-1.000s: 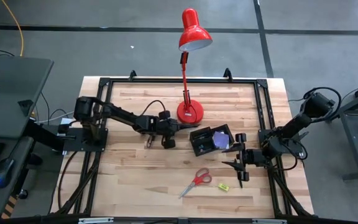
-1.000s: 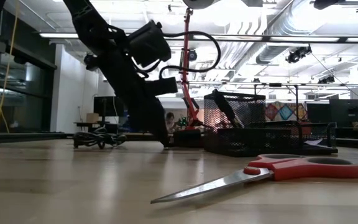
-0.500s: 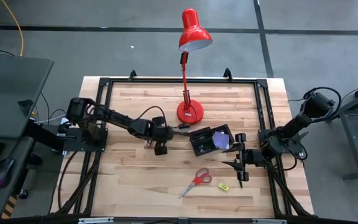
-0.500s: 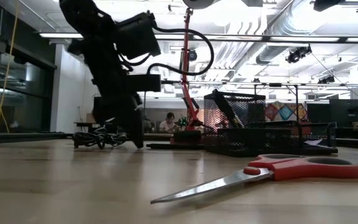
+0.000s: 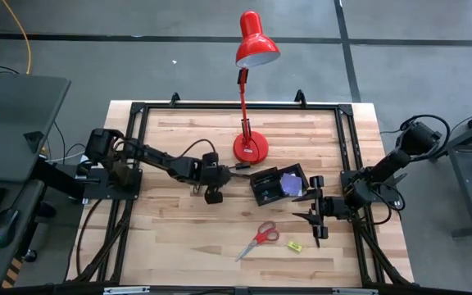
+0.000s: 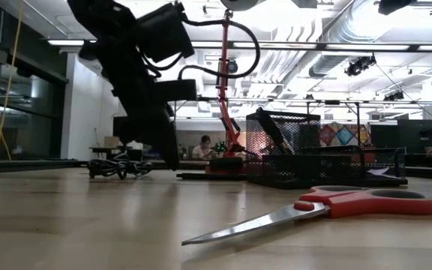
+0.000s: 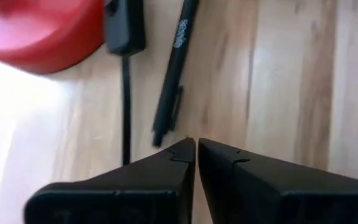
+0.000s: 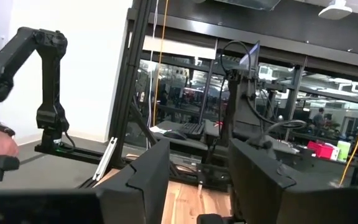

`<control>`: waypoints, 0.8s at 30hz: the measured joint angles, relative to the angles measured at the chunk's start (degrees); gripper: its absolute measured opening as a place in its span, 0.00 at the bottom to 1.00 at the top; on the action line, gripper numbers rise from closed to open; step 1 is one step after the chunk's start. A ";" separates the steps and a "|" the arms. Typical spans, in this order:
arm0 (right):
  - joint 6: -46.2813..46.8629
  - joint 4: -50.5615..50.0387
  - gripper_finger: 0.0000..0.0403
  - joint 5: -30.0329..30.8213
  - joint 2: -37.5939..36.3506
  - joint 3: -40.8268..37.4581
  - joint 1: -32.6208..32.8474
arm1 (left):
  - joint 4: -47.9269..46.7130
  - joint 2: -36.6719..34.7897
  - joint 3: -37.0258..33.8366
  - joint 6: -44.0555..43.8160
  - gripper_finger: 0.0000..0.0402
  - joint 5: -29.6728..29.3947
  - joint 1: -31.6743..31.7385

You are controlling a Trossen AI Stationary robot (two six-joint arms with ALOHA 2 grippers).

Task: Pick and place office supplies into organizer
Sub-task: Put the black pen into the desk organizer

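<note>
Pen [image 7: 174, 68] is the likely target here: a thin black one lying on the wooden table [image 5: 179, 238] just ahead of the left claw [image 7: 196, 147], beside the red lamp base [image 7: 39, 28] and its inline cord switch [image 7: 124, 25]. That claw's fingers are pressed together with nothing between them, tips hanging just above the wood close to the pen's near end, so the pen rests untouched rather than gripped; in my judgement the claw must spread before it can take it. The black organizer [image 5: 279, 185] sits beyond the pen from the left claw, near the middle of the table, with a purple sticky-note pad [image 5: 288, 183] already inside. The right claw [image 5: 315, 215] waits just beside the organizer's far side, fingers spread and empty, raised and looking out into the room. Red-handled scissors [image 5: 257, 240] and a tiny yellow-green piece [image 5: 294, 245] lie near the right claw, toward the table's front edge, both loose. The pen's far end is cut off in the left wrist view, and from above the pen is barely distinguishable from the cord.
</note>
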 joint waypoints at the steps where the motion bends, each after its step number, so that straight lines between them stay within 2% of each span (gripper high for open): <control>1: -0.02 -0.02 0.39 0.01 0.00 0.00 0.00 | 0.52 0.00 0.00 0.74 0.05 1.88 0.84; 4: -0.04 -0.13 0.38 0.09 0.00 0.00 0.00 | 1.37 0.00 0.00 1.06 0.13 6.65 3.62; 10: -0.04 -0.56 0.38 0.20 0.00 0.00 0.00 | 2.21 0.00 0.00 3.86 0.30 7.00 6.87; 13: -0.07 -0.81 0.38 0.21 0.00 0.00 -0.02 | 3.41 0.00 0.00 3.95 0.36 9.15 7.70; 16: -0.07 -0.87 0.38 0.21 0.00 0.00 -0.01 | 4.14 0.00 0.02 4.99 0.38 11.25 7.97; 24: -0.07 -0.87 0.38 0.22 0.00 0.00 -0.01 | 5.66 2.66 0.03 5.38 0.36 11.03 7.99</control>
